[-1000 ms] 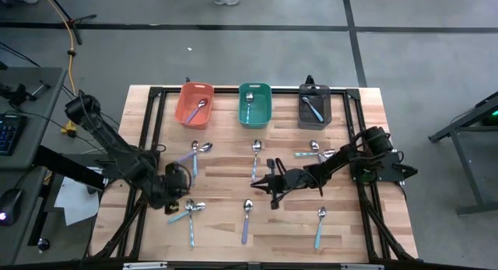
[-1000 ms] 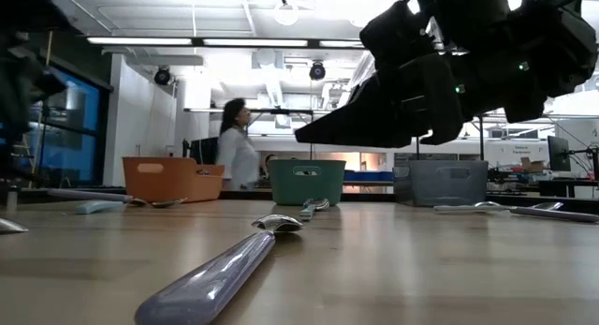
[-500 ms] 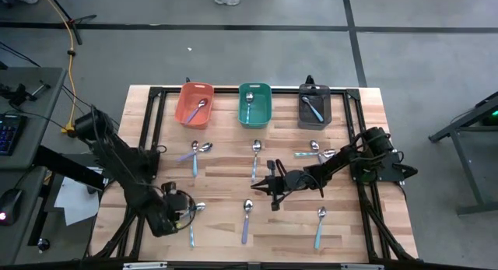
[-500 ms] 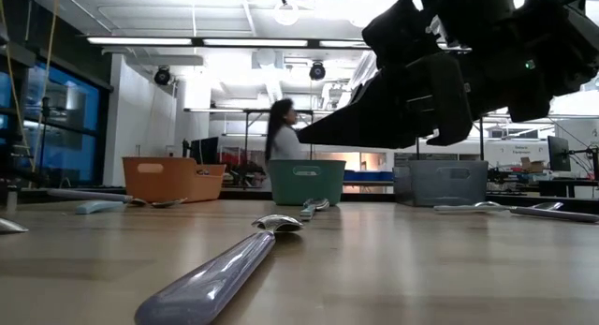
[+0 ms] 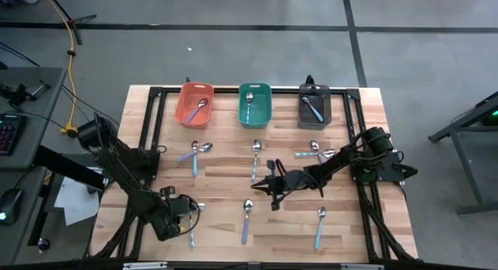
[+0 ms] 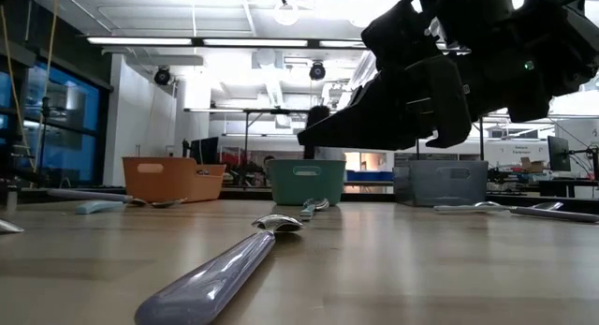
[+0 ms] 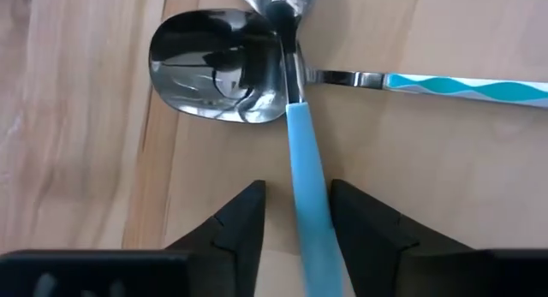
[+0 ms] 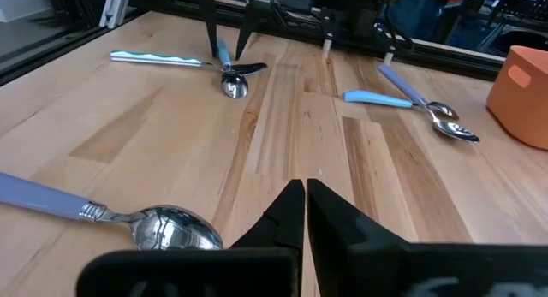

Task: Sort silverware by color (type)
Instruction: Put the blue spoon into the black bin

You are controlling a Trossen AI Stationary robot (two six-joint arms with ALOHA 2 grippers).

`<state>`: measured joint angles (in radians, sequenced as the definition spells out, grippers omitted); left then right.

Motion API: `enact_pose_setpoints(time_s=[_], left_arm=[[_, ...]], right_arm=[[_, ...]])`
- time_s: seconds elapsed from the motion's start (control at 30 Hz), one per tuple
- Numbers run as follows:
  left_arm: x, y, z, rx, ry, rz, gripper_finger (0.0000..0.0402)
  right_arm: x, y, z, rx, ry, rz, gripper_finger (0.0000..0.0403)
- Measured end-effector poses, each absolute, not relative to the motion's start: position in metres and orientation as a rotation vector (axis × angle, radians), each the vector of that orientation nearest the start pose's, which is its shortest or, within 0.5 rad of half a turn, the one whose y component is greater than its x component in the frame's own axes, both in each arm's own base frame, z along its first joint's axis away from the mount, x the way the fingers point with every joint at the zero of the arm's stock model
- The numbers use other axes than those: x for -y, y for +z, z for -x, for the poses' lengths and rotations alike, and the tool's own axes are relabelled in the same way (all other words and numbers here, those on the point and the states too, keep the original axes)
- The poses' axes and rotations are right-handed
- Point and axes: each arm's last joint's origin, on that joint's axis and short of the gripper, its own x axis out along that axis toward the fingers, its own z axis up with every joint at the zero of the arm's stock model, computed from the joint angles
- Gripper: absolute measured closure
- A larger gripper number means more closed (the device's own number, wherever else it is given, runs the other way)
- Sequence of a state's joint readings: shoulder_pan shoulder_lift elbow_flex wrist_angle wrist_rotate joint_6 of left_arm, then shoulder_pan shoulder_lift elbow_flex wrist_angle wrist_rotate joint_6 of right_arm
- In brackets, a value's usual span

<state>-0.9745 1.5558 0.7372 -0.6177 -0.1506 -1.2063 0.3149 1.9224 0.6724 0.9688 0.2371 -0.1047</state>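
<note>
Light-blue-handled spoon [image 7: 306, 173], lying on the wooden surface [image 5: 218, 223] near its front-left corner across a wavy teal-handled spoon [image 7: 411, 81], sits between the spread fingers of the left tool [image 7: 295, 216], so closing and lifting comes next, while the right tool [image 8: 304, 207], fingers together, hovers mid-surface.

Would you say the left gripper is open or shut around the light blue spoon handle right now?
Open. In the left wrist view the left gripper straddles the light blue spoon handle, its fingers apart on either side with wood showing between, not yet clamped.
</note>
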Motion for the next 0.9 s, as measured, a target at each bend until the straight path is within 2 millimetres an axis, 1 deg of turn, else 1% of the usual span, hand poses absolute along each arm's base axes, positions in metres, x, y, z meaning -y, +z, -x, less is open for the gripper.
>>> enact_pose_setpoints(time_s=[0.1, 0.23, 0.27, 0.37, 0.43, 0.5, 0.67, 0.77, 0.9], left_arm=[[0.196, 0.134, -0.138, -1.371, 0.155, 0.225, 0.0312], [0.196, 0.135, -0.137, -1.388, 0.152, 0.245, 0.0366], [0.197, 0.136, -0.137, -1.398, 0.149, 0.246, 0.0372], [0.196, 0.140, -0.131, -1.450, 0.150, 0.223, 0.0372], [0.195, 0.145, -0.127, -1.454, 0.152, 0.221, 0.0372], [0.195, 0.152, -0.126, -1.406, 0.141, 0.239, 0.0372], [0.190, 0.169, -0.127, -1.200, 0.117, 0.263, 0.0372], [0.180, 0.171, -0.129, -1.068, 0.101, 0.271, 0.0372], [0.160, 0.168, -0.134, -0.918, 0.081, 0.283, 0.0372]], right_arm=[[-0.098, 0.111, -0.323, -0.267, 0.092, 0.181, 0.0403], [-0.098, 0.111, -0.323, -0.267, 0.092, 0.181, 0.0403], [-0.098, 0.111, -0.323, -0.267, 0.092, 0.181, 0.0403], [-0.098, 0.111, -0.323, -0.269, 0.092, 0.183, 0.0403], [-0.098, 0.110, -0.323, -0.274, 0.093, 0.188, 0.0403], [-0.098, 0.110, -0.323, -0.274, 0.092, 0.188, 0.0403], [-0.098, 0.110, -0.322, -0.281, 0.094, 0.193, 0.0403], [-0.097, 0.108, -0.322, -0.295, 0.059, 0.209, 0.0403], [-0.097, 0.107, -0.320, -0.311, -0.025, 0.250, 0.0403]])
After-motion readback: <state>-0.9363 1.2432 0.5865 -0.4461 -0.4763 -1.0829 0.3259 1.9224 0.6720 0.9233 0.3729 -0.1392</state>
